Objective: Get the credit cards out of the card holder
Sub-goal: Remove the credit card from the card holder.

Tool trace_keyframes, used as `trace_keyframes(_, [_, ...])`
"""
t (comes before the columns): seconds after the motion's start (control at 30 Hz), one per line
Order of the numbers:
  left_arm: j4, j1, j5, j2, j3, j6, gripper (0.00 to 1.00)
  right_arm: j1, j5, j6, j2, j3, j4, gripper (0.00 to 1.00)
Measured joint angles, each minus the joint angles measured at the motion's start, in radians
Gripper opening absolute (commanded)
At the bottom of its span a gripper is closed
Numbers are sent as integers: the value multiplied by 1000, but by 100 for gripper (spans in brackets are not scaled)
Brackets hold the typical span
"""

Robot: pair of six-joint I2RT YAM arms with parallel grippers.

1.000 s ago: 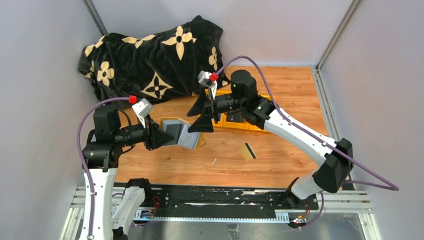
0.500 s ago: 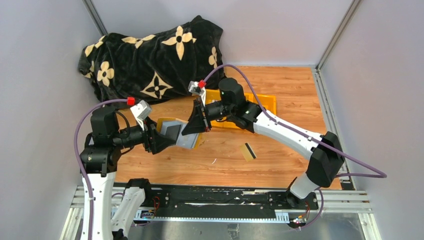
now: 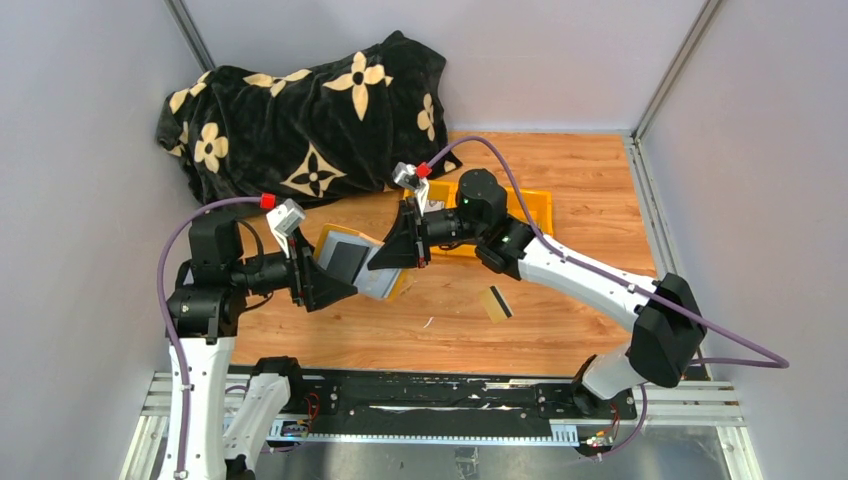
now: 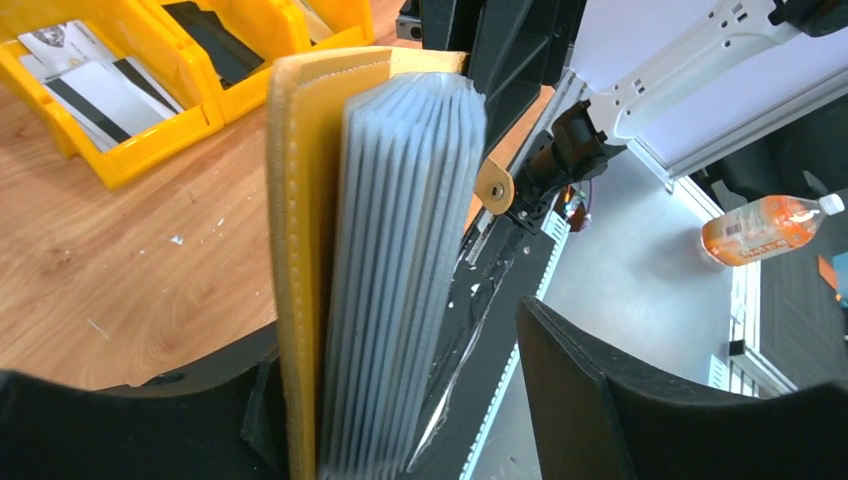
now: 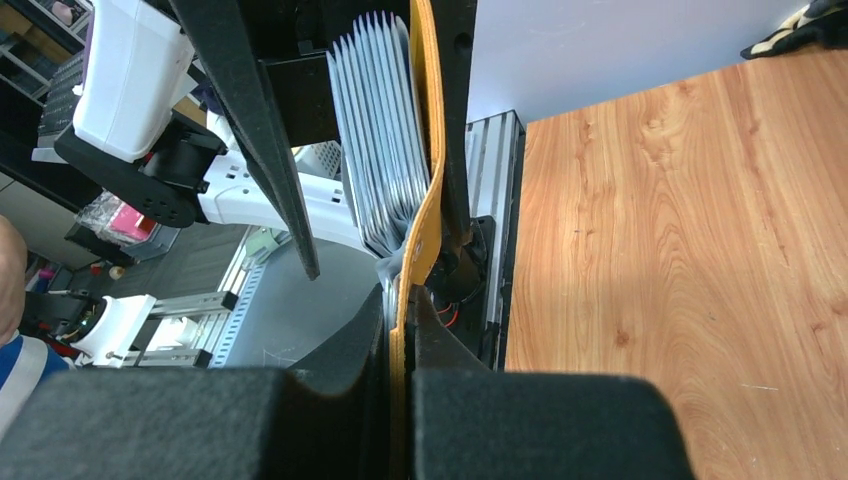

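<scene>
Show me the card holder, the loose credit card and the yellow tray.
card holder (image 4: 400, 250): left wrist view, clear pocket stack.
loose credit card (image 3: 495, 303): top external view, its middle.
yellow bin tray (image 4: 160, 150): left wrist view, front wall.

Lighting: bright, even, diffuse.
Soft shadows fall on the bench (image 3: 600, 170); wrist views blur in the near foreground, sharp beyond.

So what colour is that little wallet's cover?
Mustard-tan cover on the card holder, clearest in left wrist view.
</scene>
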Motion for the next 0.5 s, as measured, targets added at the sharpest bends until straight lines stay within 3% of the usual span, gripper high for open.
trace_keyframes(0.17, [-1, 0, 2, 2, 24, -6, 55, 0, 8, 2, -23, -26, 24, 0])
trace_keyframes(0.33, [38, 0, -12, 4, 52, -50, 37, 0, 13, 3, -38, -51, 30, 0])
trace_keyframes(0.5, [247, 0, -52, -49, -26, -237, 21, -3, 16, 21, -40, -56, 48, 8])
